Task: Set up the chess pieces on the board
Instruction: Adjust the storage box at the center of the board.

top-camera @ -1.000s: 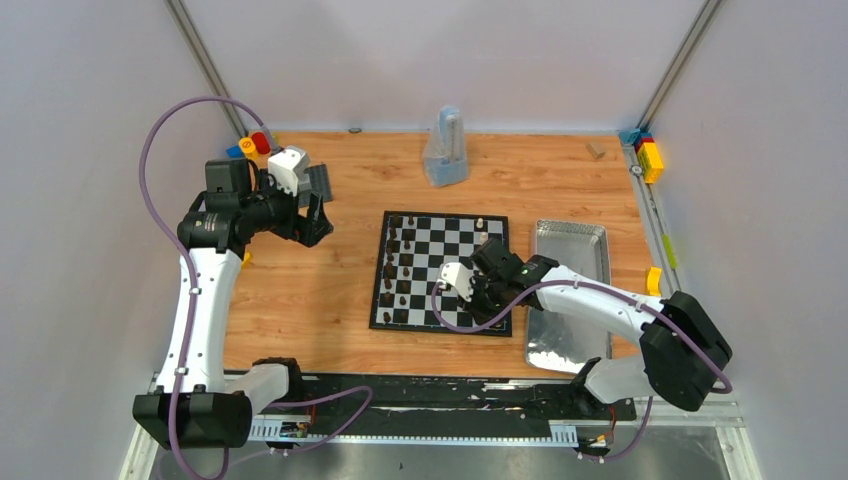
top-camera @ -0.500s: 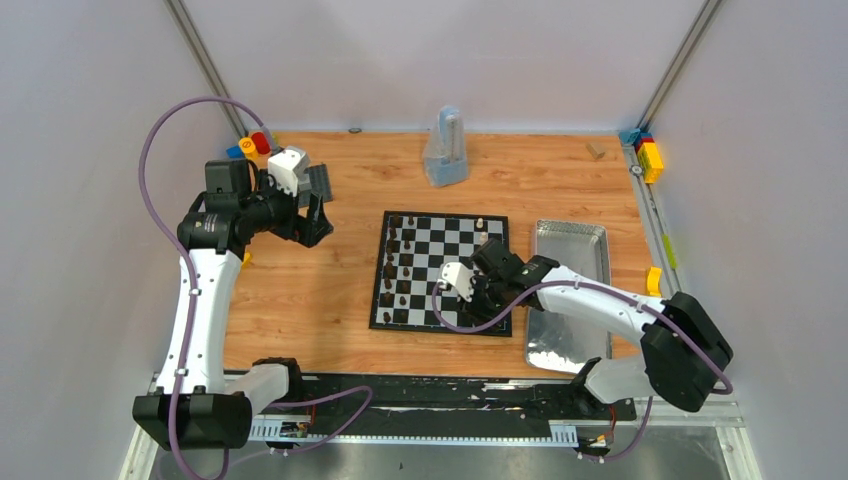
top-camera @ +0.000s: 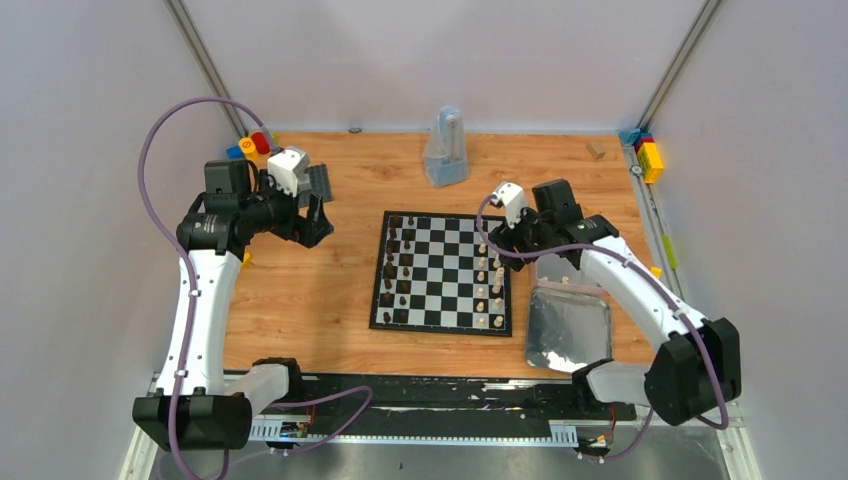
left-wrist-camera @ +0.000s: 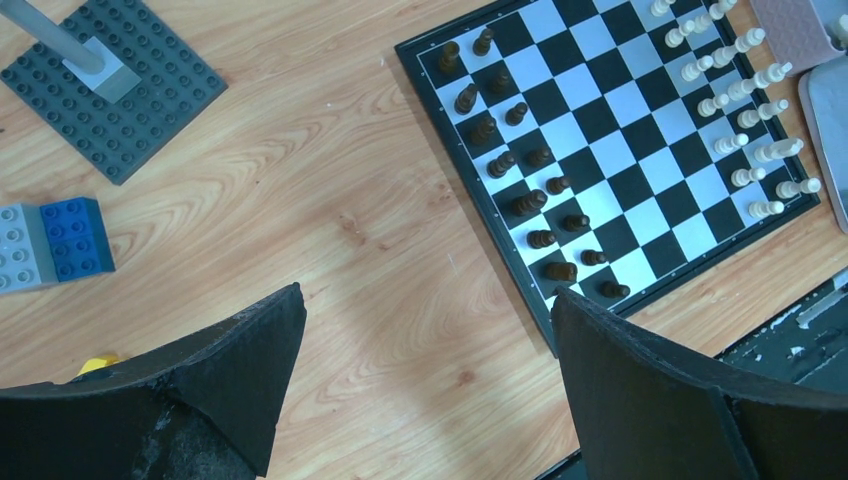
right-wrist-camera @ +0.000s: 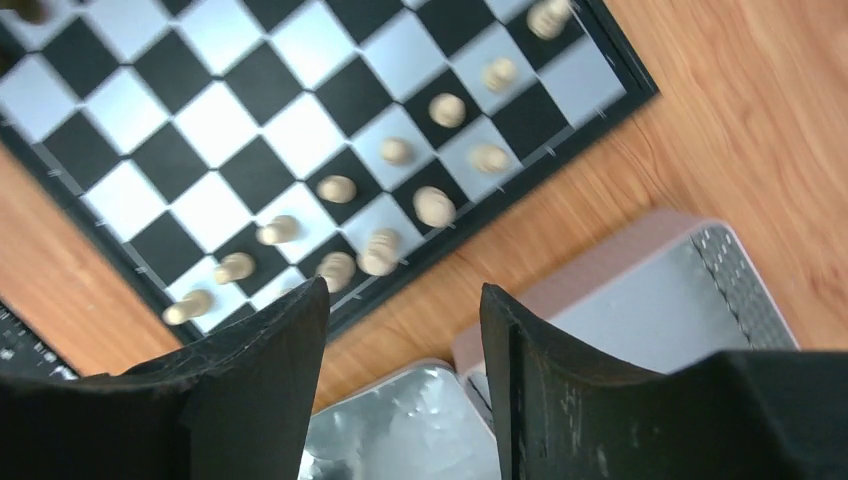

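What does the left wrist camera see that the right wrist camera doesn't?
Only the left wrist view: both rows of dark chess pieces, a grey studded baseplate, blue and grey blocks, and the open left gripper. Only the right wrist view: the open right gripper. Both: the chessboard, the pale chess pieces, the wooden table and a silver tray, just its edge in the left view.

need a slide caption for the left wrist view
Open left hand above the wooden table, overlooking the board with dark pieces on one side, cream pieces opposite, and a grey studded baseplate.
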`<state>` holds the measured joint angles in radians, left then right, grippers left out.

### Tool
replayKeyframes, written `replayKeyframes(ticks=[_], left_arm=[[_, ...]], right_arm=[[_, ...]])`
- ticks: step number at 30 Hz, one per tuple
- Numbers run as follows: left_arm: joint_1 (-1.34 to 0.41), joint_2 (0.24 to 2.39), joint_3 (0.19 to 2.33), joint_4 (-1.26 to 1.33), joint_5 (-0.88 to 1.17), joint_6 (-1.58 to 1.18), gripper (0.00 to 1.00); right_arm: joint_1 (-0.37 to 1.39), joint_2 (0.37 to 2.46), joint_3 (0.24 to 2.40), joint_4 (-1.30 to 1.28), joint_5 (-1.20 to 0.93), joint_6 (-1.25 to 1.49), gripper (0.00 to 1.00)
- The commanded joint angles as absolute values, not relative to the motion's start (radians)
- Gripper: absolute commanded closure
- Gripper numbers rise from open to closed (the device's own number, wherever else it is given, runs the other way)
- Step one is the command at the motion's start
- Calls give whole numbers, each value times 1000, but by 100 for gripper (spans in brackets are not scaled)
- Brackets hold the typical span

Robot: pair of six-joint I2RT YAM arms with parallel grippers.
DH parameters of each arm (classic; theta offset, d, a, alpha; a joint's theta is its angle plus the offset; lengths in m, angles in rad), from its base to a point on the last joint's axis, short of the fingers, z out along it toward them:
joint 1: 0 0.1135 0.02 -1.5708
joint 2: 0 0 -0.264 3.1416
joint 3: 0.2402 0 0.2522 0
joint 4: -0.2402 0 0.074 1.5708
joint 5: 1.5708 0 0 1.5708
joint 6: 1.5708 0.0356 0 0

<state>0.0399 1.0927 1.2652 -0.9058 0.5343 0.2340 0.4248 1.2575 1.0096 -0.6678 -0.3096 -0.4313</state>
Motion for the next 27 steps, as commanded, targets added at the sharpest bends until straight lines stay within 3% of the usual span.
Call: replayKeyframes(ticks=[1,15,27], left_arm=[[46,1075,1280,-890,564,247,0],[46,1071,1272,-868,597,261,0],[45,1085,1253,-837,626,267,0]], right_arm=[[340,1355,1056,-657,-177,-325,42],[194,1651,1157,-643,-52,-263,44],[192,1752,1200,-678,-49,-386,78]])
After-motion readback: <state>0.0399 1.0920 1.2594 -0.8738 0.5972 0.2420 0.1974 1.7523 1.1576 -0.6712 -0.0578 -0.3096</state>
